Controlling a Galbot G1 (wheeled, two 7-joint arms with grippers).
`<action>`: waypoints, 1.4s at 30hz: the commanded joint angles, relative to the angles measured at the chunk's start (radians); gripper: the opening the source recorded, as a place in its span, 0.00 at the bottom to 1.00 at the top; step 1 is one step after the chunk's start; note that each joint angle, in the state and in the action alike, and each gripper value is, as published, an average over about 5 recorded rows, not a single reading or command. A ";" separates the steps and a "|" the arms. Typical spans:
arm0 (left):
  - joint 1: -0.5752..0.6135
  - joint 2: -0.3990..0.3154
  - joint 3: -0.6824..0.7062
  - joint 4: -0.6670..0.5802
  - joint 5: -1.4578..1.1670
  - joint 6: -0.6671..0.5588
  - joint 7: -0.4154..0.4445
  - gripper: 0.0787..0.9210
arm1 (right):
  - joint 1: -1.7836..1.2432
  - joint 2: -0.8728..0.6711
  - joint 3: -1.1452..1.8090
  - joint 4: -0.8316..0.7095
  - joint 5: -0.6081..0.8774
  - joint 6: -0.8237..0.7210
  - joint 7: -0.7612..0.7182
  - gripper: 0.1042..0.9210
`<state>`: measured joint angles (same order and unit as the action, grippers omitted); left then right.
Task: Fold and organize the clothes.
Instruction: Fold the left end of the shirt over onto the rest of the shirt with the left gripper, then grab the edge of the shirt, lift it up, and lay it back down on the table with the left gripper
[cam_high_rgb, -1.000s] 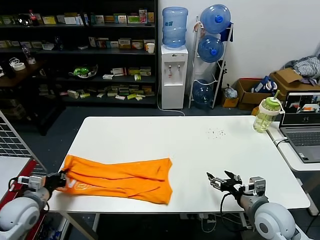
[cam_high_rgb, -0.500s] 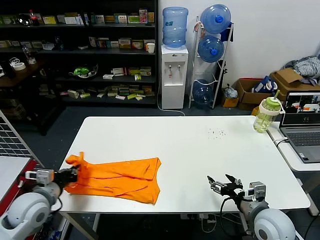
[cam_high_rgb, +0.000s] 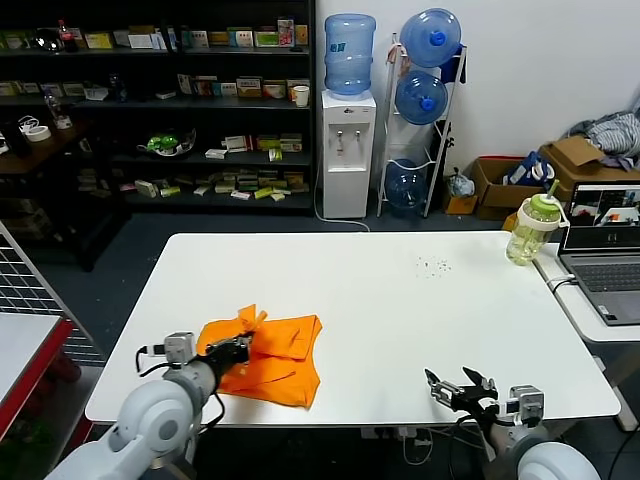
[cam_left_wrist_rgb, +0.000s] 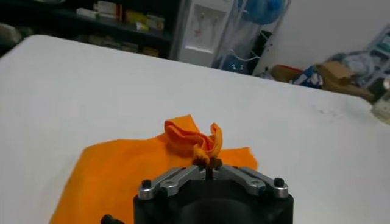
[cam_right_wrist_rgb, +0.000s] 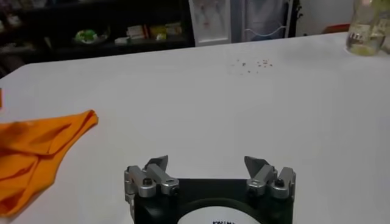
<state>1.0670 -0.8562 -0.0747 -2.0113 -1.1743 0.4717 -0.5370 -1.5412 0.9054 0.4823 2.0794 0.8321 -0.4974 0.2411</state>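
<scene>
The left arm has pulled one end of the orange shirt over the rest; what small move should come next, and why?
Probably lower the left gripper a little and open it, laying the pinched edge flat. Its jaws are shut on a bunched fold of the orange T-shirt, lifted above the folded layers on the table. The right gripper waits open near the table's front edge, away from the cloth.

You get even, bright indoor light on the white counter (cam_high_rgb: 400, 300), no hard glare. Soft shadow under the orange T-shirt (cam_high_rgb: 270, 360). Shelves at back sit dim. Both wrist views look soft, backgrounds out of focus.
</scene>
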 joint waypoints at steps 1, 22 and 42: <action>-0.154 -0.147 0.161 0.076 -0.004 0.021 -0.039 0.04 | -0.039 0.006 0.025 0.003 -0.007 -0.001 0.002 0.88; 0.036 0.126 -0.105 0.064 0.002 0.040 0.110 0.50 | 0.037 -0.023 -0.012 -0.025 0.022 0.001 -0.001 0.88; 0.084 0.211 -0.169 0.387 0.111 -0.027 0.494 0.88 | 0.015 -0.023 0.006 -0.017 0.022 0.004 -0.005 0.88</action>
<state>1.1506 -0.6686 -0.2224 -1.7323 -1.1122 0.4616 -0.1776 -1.5176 0.8842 0.4800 2.0595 0.8532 -0.4933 0.2358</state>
